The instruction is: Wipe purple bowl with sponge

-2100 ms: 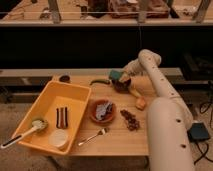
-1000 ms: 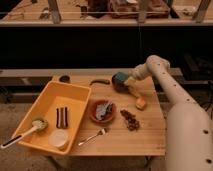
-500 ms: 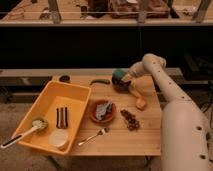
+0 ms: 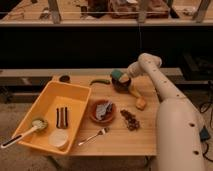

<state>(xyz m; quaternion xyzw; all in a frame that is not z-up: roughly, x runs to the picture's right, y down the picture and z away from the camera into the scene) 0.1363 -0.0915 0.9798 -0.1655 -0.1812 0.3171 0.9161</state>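
Here, I saw hand (image 4: 123,80) at far side of counter (image 4: 117,142), closed on sponge (image 4: 116,75). Sponge sat atop purple bowl (image 4: 122,86), near orange chunk (image 4: 141,103).

Your bystanders on the table (image 4: 120,148): a tray and loose bits.
In the yellow tray (image 4: 82,92) you see two dark sticks (image 4: 61,117), a white disc (image 4: 59,139) and a long-handled tool (image 4: 25,133). Just right of it sit a brown bowl (image 4: 93,116) holding bluish-grey stuff, a fork (image 4: 94,136), dark grapes (image 4: 131,120) and an orange chunk (image 4: 141,103). A green strip (image 4: 100,81) lies behind.
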